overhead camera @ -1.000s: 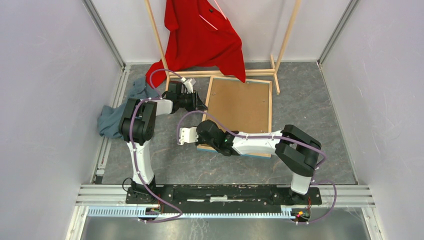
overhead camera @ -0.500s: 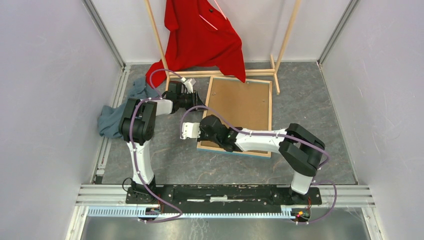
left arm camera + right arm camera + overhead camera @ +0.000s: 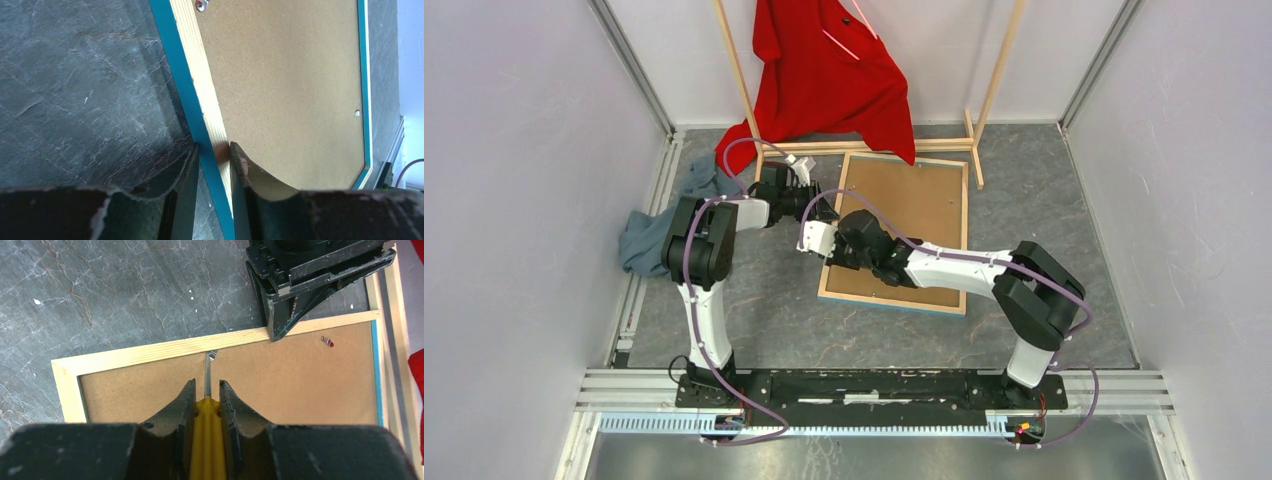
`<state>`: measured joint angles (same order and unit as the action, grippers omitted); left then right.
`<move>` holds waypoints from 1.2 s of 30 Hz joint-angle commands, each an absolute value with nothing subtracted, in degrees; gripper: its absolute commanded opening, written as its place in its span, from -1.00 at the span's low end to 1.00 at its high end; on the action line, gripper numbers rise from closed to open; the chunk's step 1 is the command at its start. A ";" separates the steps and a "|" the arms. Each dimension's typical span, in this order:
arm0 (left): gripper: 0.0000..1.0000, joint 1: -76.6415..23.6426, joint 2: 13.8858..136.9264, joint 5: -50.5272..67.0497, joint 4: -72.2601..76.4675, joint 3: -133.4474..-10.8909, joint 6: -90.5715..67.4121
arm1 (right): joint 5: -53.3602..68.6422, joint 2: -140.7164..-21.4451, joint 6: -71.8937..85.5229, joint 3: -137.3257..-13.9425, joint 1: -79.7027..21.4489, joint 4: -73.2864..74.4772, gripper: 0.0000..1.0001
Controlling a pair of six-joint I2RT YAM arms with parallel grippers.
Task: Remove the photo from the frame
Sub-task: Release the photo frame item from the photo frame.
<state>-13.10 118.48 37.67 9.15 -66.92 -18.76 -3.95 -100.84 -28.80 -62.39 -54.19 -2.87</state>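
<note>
Frame (image 3: 150,352) face down on the bench (image 3: 754,310).
Left pincer (image 3: 214,155) clamps its 9 o'clock edge; right pincer (image 3: 206,387) grips a yellow screwdriver (image 3: 206,440), tip at a metal tab (image 3: 212,355).

Dark grey marbled tabletop (image 3: 1064,250), pale plain walls (image 3: 514,200) on L, R & back. Alu rails (image 3: 874,385) along near edge. Wooden rack (image 3: 994,80) at back w/ red shirt (image 3: 824,80) draped over it; blue-grey cloth (image 3: 649,235) bunched at L edge. Even light.
</note>
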 commanded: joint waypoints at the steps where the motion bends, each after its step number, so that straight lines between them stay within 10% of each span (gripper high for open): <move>1: -0.28 -12.22 121.12 34.46 2.90 -65.92 -16.17 | -2.16 -100.38 -25.10 -62.70 -52.01 1.05 -1.00; 24: -0.30 -12.22 121.11 34.22 2.99 -65.83 -16.36 | -2.43 -101.06 -20.46 -62.39 -50.72 -0.16 -1.00; 36: -0.30 -12.22 121.12 34.25 2.82 -65.92 -16.35 | -30.22 -104.19 -37.30 -61.12 -64.68 -6.37 -1.00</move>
